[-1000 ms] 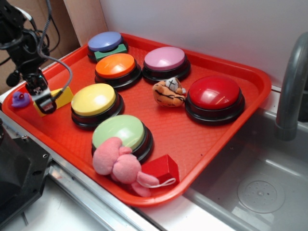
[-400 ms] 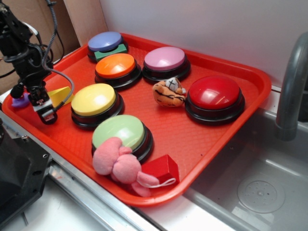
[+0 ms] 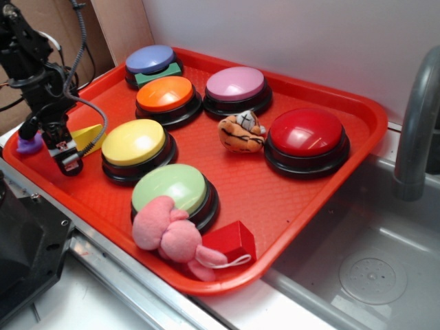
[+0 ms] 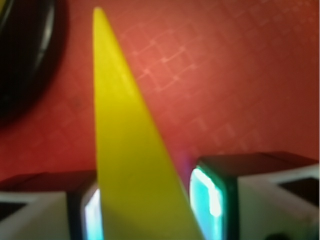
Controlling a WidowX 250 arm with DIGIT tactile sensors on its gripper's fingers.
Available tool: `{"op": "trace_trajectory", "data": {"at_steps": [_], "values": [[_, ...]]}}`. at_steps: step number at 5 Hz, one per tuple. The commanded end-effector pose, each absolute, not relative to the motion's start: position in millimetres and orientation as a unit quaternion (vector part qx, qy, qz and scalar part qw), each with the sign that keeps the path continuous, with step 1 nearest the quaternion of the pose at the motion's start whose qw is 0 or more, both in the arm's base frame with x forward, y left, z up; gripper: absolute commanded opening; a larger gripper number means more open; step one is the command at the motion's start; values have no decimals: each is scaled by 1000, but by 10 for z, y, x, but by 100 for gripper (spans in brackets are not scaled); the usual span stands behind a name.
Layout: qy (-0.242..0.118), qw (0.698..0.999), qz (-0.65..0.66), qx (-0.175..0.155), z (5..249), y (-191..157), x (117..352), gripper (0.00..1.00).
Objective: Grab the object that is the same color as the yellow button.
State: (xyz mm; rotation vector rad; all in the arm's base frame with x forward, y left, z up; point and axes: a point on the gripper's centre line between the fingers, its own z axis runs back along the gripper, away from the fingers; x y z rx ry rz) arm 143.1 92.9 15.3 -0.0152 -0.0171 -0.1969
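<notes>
The object, a small yellow wedge (image 3: 86,135), sits at the left edge of the red tray (image 3: 289,199), just left of the yellow button (image 3: 133,142). My gripper (image 3: 64,148) is down over the wedge's wide end and shut on it. The wedge's thin tip points toward the yellow button. In the wrist view the wedge (image 4: 130,150) fills the space between my gripper's (image 4: 150,205) two pads and tapers away over the tray floor (image 4: 225,75). A button's black base (image 4: 25,60) shows at the upper left.
Orange (image 3: 165,94), blue (image 3: 150,59), purple (image 3: 235,83), red (image 3: 306,131) and light green (image 3: 170,188) buttons share the tray with a tiger plush (image 3: 240,132), a pink plush (image 3: 172,234), a red block (image 3: 232,242) and a green block (image 3: 159,74). A purple toy (image 3: 27,144) lies left of the gripper. A sink (image 3: 371,268) and faucet (image 3: 416,124) are on the right.
The gripper has shifted slightly down and closed on the wedge. The wedge has turned from lying broadside to pointing its tip toward the yellow button.
</notes>
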Motion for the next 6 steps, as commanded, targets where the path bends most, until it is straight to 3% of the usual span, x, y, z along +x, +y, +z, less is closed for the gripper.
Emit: {"op": "trace_trajectory", "data": {"at_steps": [1, 2, 3, 4, 5, 6], "values": [[-13, 1000, -19, 7, 975, 676, 1705, 0], [-26, 999, 18, 12, 1301, 501, 1790, 0], [-34, 999, 25, -20, 1590, 128, 2052, 0], [-47, 998, 30, -20, 1746, -95, 2196, 0], [-34, 999, 38, -19, 1807, -205, 2246, 0], [-8, 998, 57, 8, 1757, -90, 2183, 0]]}}
